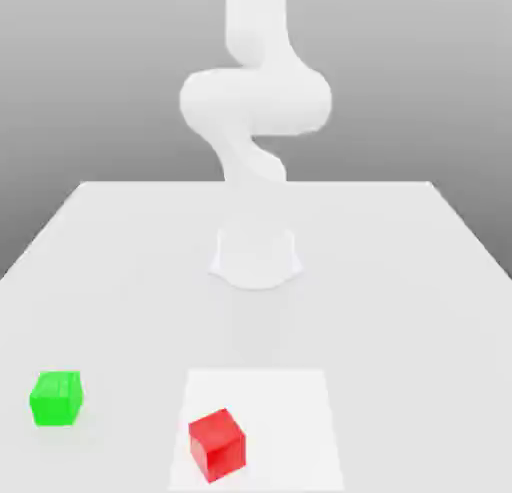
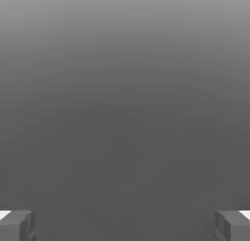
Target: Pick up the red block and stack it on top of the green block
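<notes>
Found tool (image 2: 125,226) spread and empty, red block (image 1: 217,445) on white square (image 1: 290,421), well apart from green block (image 1: 56,399) on bench (image 1: 400,321); judged unstarted, with grasping, lifting and stacking all left.

Gripper (image 2: 125,226) open, fingers well apart, pads (image 2: 32,225) facing each other w/ a gap btwn. Nothing held btwn them. Both fingers dk gray, blocky, w/ a stepped inner face. Small white patch (image 2: 4,214) beside each finger, on the side away from the gap. Bkgd (image 2: 125,98) beyond gripper: plain gray, dk near fingers, lighter farther from them.
</notes>
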Robot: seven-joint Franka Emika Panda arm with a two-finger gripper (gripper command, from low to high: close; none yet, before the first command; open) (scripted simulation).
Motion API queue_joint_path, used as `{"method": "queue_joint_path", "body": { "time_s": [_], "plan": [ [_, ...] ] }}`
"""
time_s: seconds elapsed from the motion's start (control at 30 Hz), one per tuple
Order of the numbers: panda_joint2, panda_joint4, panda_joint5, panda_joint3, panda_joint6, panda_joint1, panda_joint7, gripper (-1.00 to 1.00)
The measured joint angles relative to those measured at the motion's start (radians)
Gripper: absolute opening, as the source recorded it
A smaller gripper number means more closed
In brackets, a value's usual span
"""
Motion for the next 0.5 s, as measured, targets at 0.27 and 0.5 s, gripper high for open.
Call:
{"method": "queue_joint_path", "body": {
  "time_s": [0.27,0.5],
  "plan": [
    [0.298,-0.068,-0.079,0.110,0.117,-0.147,0.330,0.00],
    [0.554,-0.127,-0.139,0.151,0.218,-0.223,0.608,0.00]
  ]
}}
